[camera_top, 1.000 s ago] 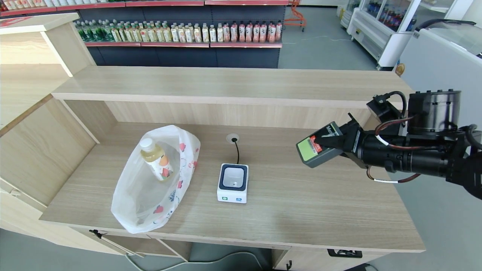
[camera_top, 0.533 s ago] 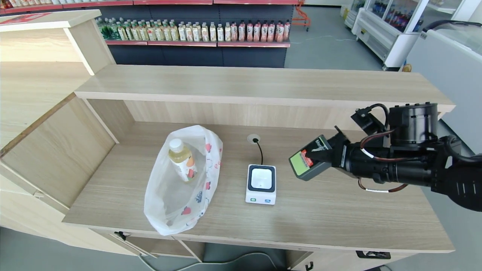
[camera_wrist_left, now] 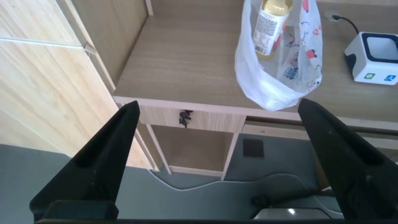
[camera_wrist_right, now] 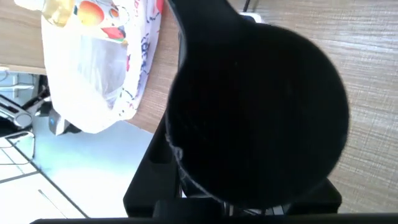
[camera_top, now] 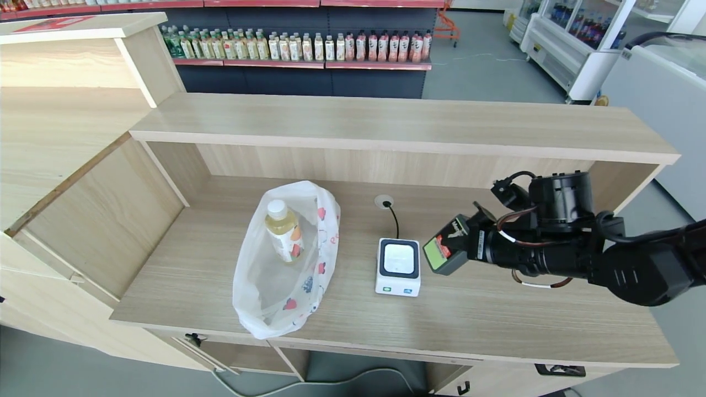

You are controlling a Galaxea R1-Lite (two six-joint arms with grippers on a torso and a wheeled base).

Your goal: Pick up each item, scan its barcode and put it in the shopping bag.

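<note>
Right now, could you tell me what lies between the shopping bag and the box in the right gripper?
The barcode scanner stands on the counter between the shopping bag and the box, as the head view shows.

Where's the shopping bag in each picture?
Head view: shopping bag lies on the counter, left of the scanner.
Left wrist view: at the counter's front edge, beside the scanner.
Right wrist view: hanging over the counter's edge.
Shared landmark: the bottle inside it.

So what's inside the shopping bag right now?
One white-capped drink bottle shows inside the translucent shopping bag. The crumpled folds at its near end could hide anything small there.
</note>
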